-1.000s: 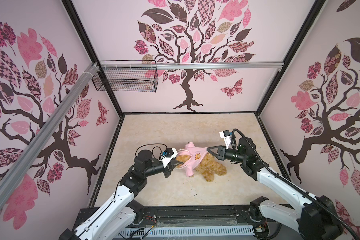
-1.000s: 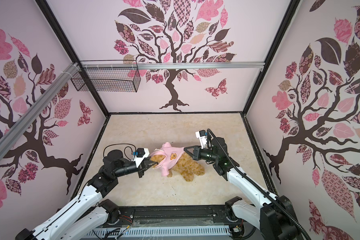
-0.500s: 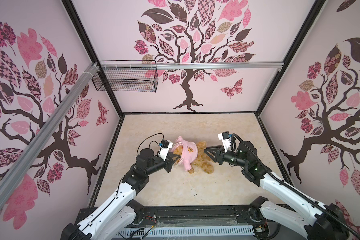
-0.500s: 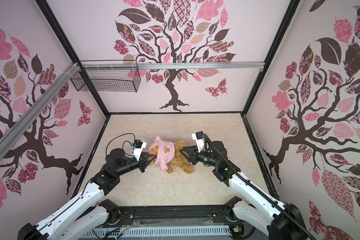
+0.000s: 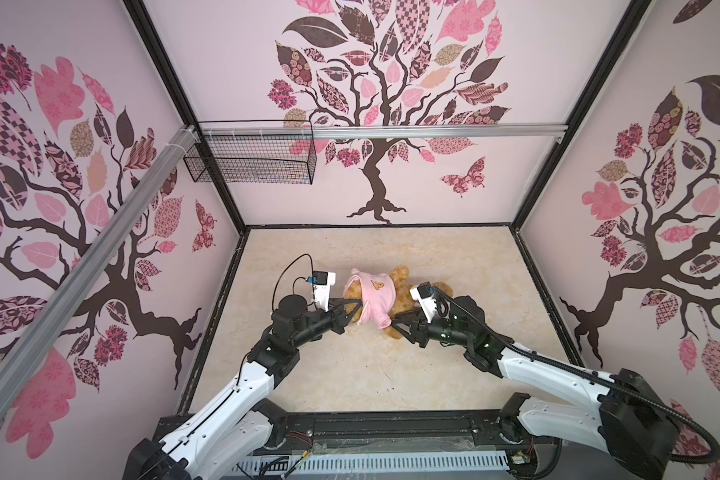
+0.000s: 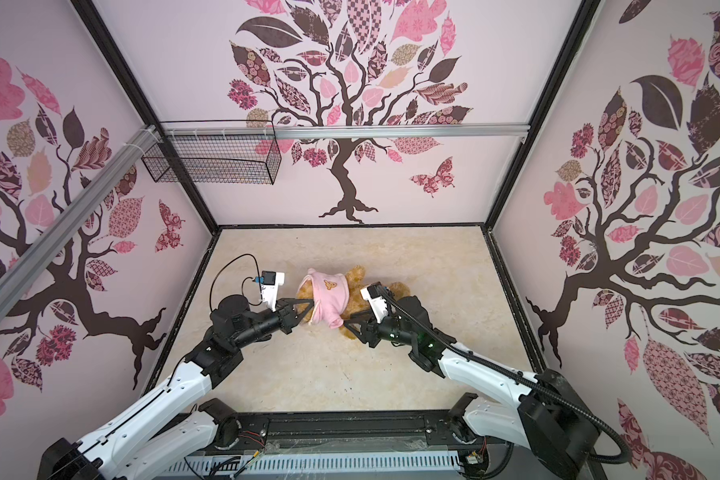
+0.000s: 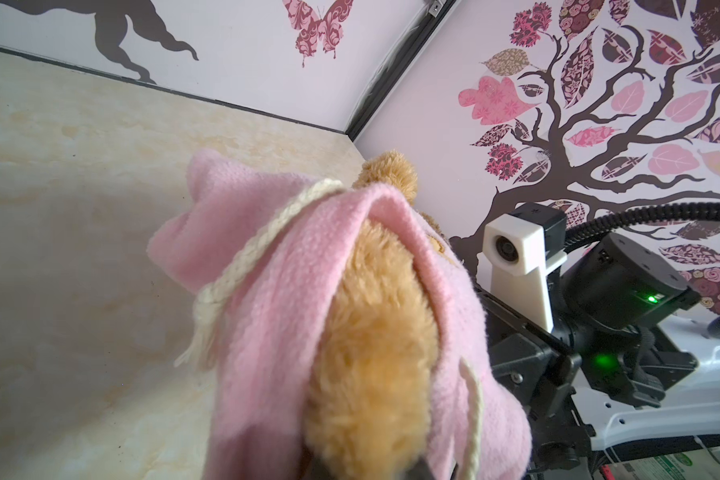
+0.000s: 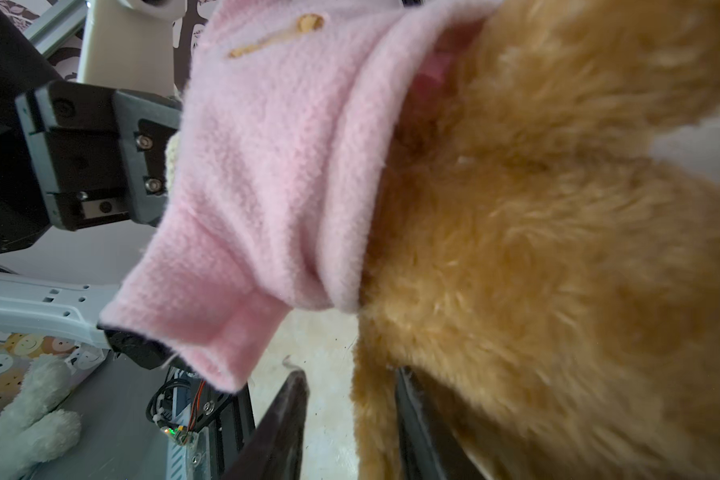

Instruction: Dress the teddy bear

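Between the two grippers, over the middle of the cream table (image 5: 350, 374), is the teddy bear (image 5: 400, 276), shaggy and golden-brown, stretched roughly from one set of tips to the other. A pink shirt (image 5: 375, 297) is bunched over the end nearer the left gripper (image 5: 357, 306). Its orange emblem (image 5: 377, 284) faces up, and one sleeve (image 5: 381, 321) hangs out towards the right gripper (image 5: 393, 325). In both top views bare fur shows past the shirt on the right gripper's side.

The left gripper's jaws are pressed together right at the shirt's edge. From its wrist camera I see fur running down to the tips with pink fleece folded on either side, and a cream cord (image 7: 262, 245) trailing over the fabric. Whether the jaws nip fur, fleece or both, I cannot tell.

The right gripper is spread. Its wrist camera shows a hanging strip of the bear's fur between its fingers (image 8: 287, 415). One finger lies against the fur; the other stands apart, with table showing in the gap. The sleeve's cuff hangs just ahead of that free finger.

Well behind and above the left gripper, a wire basket (image 5: 250, 160) hangs from the back rail. Off the table, past the left arm as the right gripper looks, lies a white plush toy (image 8: 30, 415).
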Tool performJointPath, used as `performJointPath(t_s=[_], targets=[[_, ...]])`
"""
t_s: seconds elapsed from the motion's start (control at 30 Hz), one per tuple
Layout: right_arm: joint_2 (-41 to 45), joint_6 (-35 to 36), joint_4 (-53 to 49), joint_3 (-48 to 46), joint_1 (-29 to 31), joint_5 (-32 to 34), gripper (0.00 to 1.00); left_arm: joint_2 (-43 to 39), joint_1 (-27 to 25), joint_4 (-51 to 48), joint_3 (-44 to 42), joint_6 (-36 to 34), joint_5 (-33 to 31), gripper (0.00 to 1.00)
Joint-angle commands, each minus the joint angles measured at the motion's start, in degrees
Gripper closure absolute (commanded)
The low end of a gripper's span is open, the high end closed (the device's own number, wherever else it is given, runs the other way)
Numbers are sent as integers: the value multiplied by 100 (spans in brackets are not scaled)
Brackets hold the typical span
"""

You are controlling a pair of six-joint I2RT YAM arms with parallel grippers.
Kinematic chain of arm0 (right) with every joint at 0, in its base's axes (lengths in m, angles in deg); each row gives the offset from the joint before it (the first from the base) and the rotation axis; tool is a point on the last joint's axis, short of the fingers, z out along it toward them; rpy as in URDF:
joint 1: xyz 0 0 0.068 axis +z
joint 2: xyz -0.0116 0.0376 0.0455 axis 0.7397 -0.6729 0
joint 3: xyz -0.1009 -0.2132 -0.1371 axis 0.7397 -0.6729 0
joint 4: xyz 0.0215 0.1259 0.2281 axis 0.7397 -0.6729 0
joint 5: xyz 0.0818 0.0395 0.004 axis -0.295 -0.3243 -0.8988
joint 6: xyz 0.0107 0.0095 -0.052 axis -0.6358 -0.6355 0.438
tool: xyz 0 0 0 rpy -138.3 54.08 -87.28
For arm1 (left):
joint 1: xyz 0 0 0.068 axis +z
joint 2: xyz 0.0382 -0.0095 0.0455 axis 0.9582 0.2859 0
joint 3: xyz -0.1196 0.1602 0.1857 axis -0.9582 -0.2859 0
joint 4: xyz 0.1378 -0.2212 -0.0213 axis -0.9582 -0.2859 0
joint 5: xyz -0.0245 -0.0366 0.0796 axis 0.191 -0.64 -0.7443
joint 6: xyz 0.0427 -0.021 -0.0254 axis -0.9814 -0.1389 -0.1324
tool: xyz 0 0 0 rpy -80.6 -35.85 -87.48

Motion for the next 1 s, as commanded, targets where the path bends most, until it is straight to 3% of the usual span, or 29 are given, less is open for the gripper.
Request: performJointPath(t_s=[0.0, 0.5, 0.57, 0.63, 0.73, 0.83, 0.97], targets=[[-286, 103, 517, 232, 10, 23, 61, -61, 10, 465, 118, 256, 53, 100], [-898, -28, 1197, 605, 28, -226, 72, 263, 8, 602, 145, 717, 83, 100], [-1008, -10, 1214, 680, 29, -236, 76, 286, 6, 612, 148, 815, 43, 100], [-1090, -15, 1213, 715, 29, -302, 86, 299, 7, 453, 219, 1057, -171, 100], [-1105, -117, 1292, 648, 50, -377, 100, 466, 13, -662, 689, 1551, -1000, 100], [-1035, -209, 1417, 565, 144, -410, 100, 817, 41, -1582, 1165, 1973, -1623, 100], [-921, -226, 1375, 596, 417, -308, 100, 1227, 117, -1533, 1251, 2883, -2003, 100]])
